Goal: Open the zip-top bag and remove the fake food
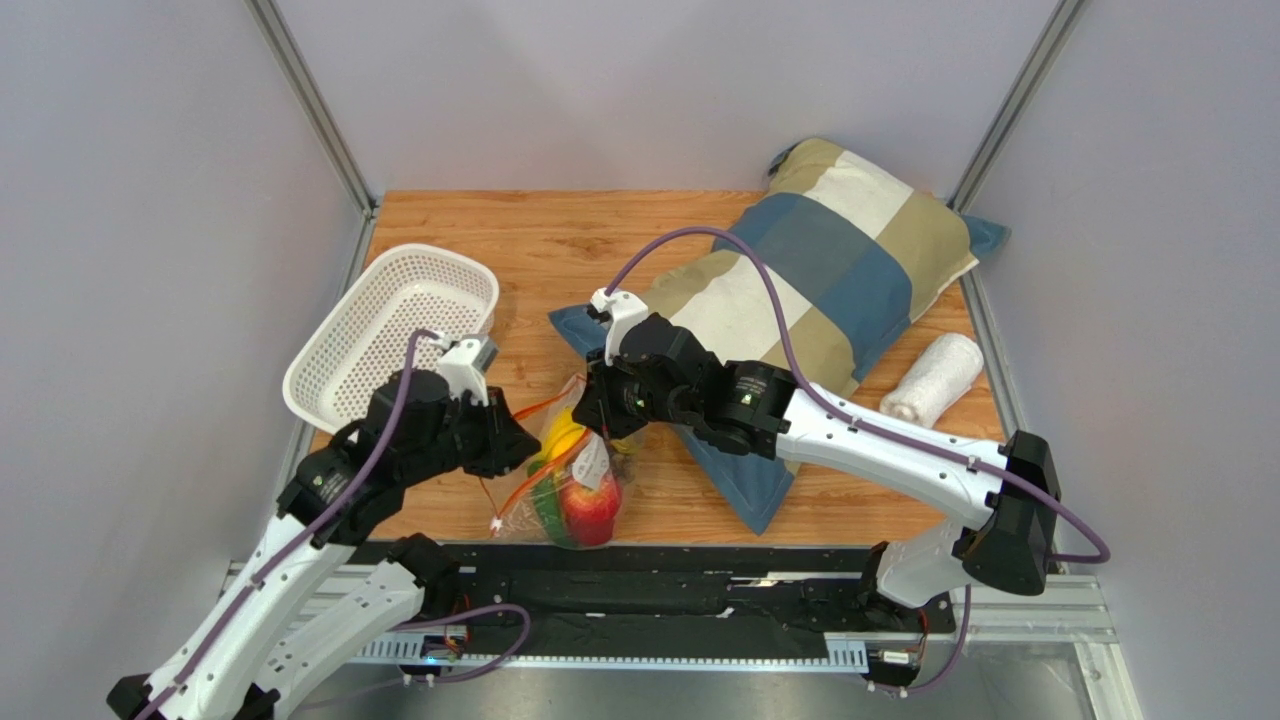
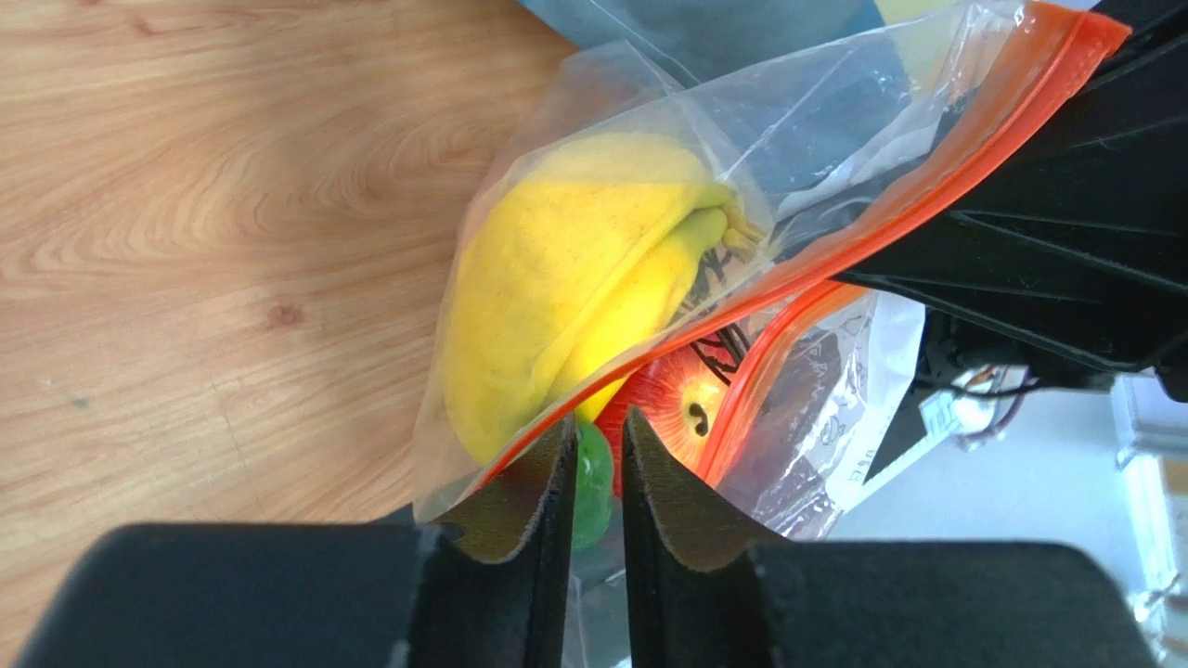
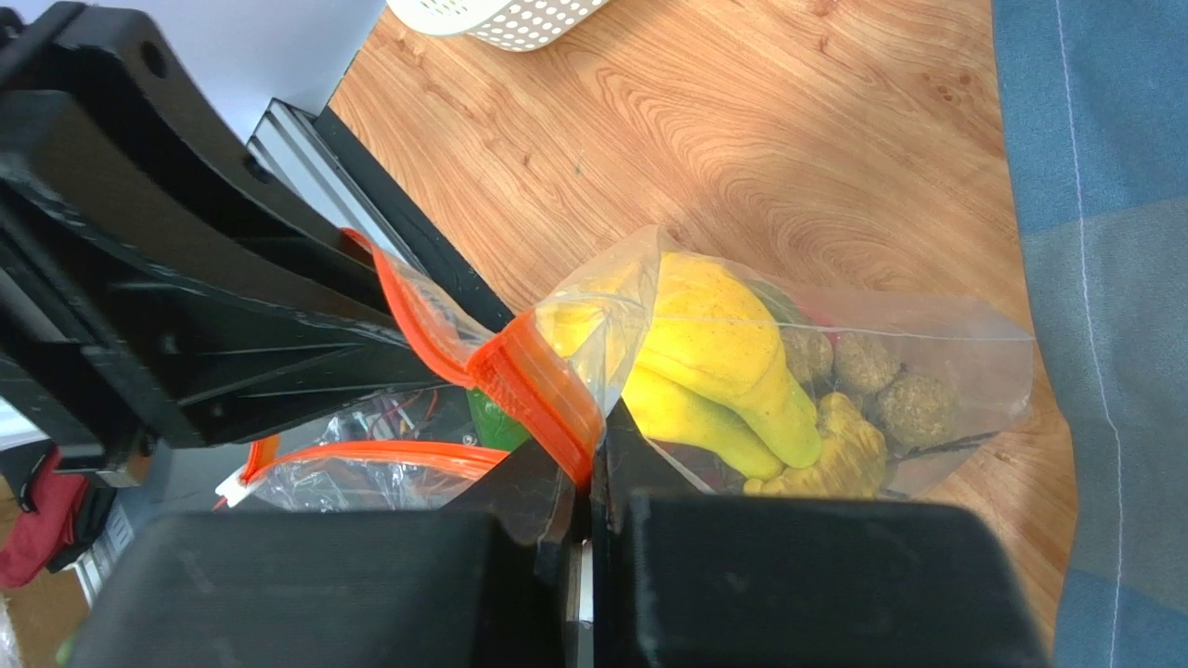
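The zip-top bag (image 1: 526, 513) hangs between my two grippers near the table's front edge, its mouth parted. Inside it are a yellow banana (image 2: 558, 279), a red apple (image 2: 683, 404), a green vegetable (image 2: 596, 480) and a brownish grape bunch (image 3: 893, 390). My right gripper (image 3: 593, 439) is shut on the folded orange zipper strip (image 3: 537, 390). My left gripper (image 2: 597, 432) has its jaws nearly together at the bag's other lip, with clear film in the narrow gap. In the top view the left gripper (image 1: 526, 447) and the right gripper (image 1: 591, 423) face each other.
A white mesh basket (image 1: 394, 330) stands at the back left. A patchwork pillow (image 1: 812, 285) lies behind the right arm, with a rolled white towel (image 1: 932, 375) beside it. A black rail (image 1: 676, 578) runs along the table's front edge.
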Motion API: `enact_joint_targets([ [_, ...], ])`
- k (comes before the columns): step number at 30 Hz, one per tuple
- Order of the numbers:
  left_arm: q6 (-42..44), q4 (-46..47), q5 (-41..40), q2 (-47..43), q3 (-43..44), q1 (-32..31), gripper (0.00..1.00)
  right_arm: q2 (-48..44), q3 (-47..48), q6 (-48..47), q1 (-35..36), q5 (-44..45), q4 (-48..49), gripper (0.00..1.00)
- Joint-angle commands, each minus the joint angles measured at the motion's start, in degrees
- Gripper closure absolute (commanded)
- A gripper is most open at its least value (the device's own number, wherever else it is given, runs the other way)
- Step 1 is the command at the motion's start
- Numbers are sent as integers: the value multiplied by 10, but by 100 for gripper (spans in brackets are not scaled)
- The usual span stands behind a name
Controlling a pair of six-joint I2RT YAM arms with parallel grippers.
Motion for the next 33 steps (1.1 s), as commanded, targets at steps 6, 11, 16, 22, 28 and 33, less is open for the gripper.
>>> enact_joint_targets([
  [6,-64,13,15,-18,-51,2,68,-35,9,10,-2,-20,60,100],
  [11,-58,6,27,-1,-57,2,57,-30,12,13,-1,-24,67,100],
  [16,-64,8,44,6,-58,2,49,-28,9,15,-1,-24,74,100],
  [22,-81,9,41,-12,-74,-3,46,-29,7,13,-1,-23,76,100],
  [28,-56,14,20,-4,-55,-3,84,-38,2,9,-2,-19,76,100],
  [33,20,31,64,-32,52,-3,100,-41,-16,3,-10,21,63,100],
])
